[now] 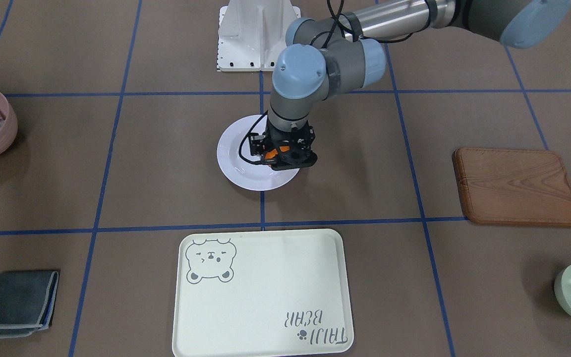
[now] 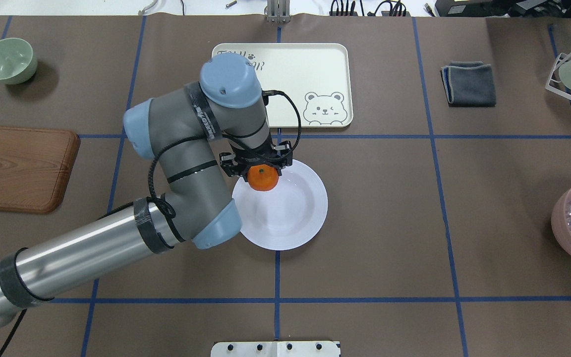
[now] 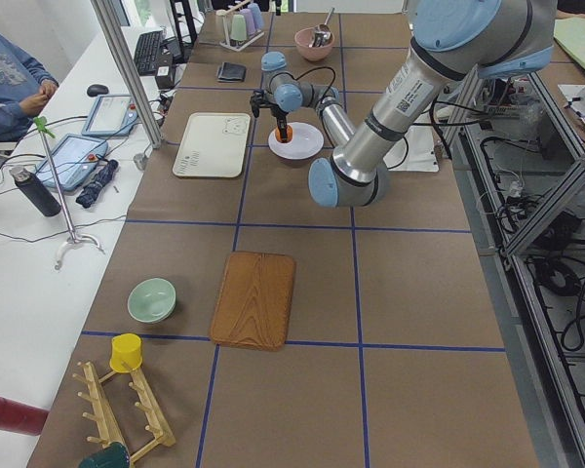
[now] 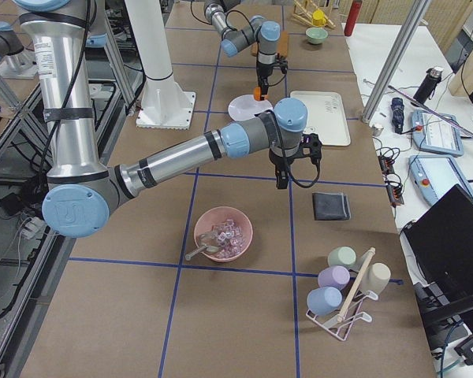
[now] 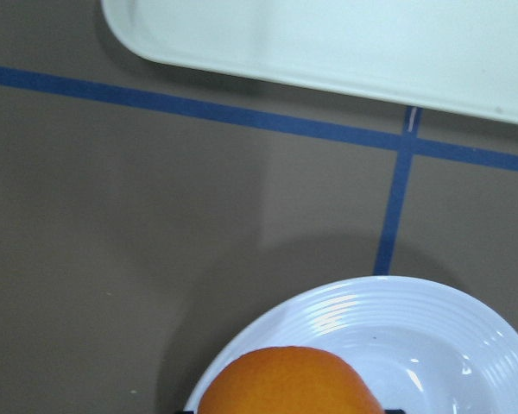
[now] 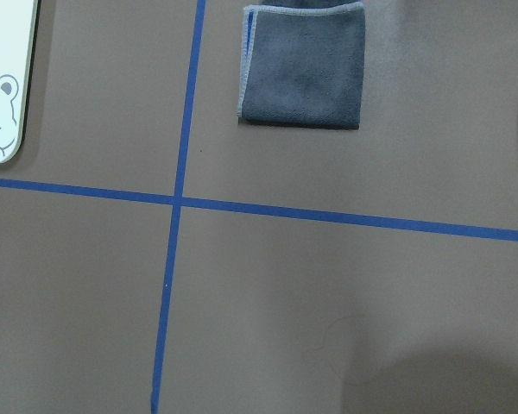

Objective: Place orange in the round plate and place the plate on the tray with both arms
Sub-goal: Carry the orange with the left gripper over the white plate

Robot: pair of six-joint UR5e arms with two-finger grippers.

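Overhead view, read from the left edge across.

- Far left: pale green bowl [image 2: 8, 60] in the upper corner and wooden board [image 2: 18, 168] below it, both well apart from the work and not part of this job.
- Left of centre: left arm [image 2: 186, 148] came in from the lower left and bent over the table's middle.
- Centre: left gripper [image 2: 260, 171] pointed straight down with its fingers closed on the orange [image 2: 262, 179], stem dot up. The fruit hung over the upper-left part of the round plate [image 2: 290, 218], inside the rim but short of the sunken centre. Whether it touched the plate I could not tell. Judged as a carry just before release; let go here, it should roll towards the hollow.
- Upper centre: tray [image 2: 285, 74], just beyond the plate across a blue tape line, with nothing on it yet. The plate lift remained to be done.
- Right: grey cloth [image 2: 469, 84], then pink bowl [image 2: 568, 223] at the edge.
- Right gripper [image 4: 288, 175] appeared only in the right-side view, hanging above bare table near the cloth; its fingers were open. Probably waiting for the two-arm lift.
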